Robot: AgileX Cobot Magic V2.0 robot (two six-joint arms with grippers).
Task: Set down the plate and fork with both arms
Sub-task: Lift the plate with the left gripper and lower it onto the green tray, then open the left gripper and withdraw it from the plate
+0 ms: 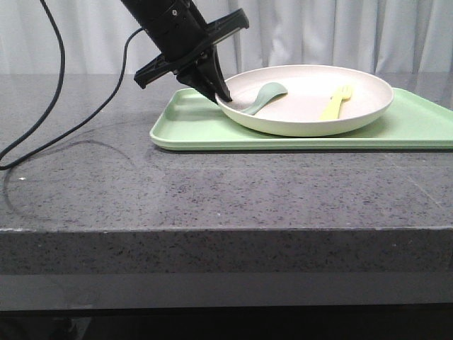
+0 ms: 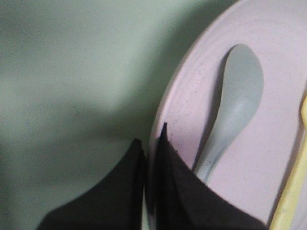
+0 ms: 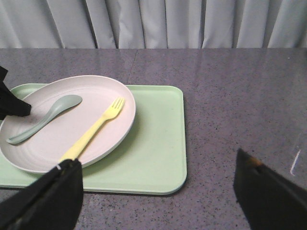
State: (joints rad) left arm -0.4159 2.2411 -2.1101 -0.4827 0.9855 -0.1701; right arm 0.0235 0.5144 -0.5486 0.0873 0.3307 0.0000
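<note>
The cream plate [image 1: 300, 126] lies on the light-green tray [image 1: 205, 131]; in it are the pale-yellow fork [image 1: 337, 103] and a grey-green spoon [image 1: 263, 97]. My left gripper [image 1: 221, 95] is almost shut at the plate's left rim. The left wrist view shows its dark fingers [image 2: 177, 182] either side of the plate rim [image 2: 187, 96], with the spoon [image 2: 237, 96] and the fork's handle [image 2: 291, 194] beside them. My right gripper [image 3: 156, 158] is open wide above the tray's corner [image 3: 158, 143], with nothing between its fingers. The fork [image 3: 93, 132] lies across the plate [image 3: 62, 143].
The tray sits at the back right of a dark speckled stone table [image 1: 212, 191]. A black cable [image 1: 42, 120] loops over the table's left side. Grey curtains [image 1: 318, 32] hang behind. The right arm does not show in the front view.
</note>
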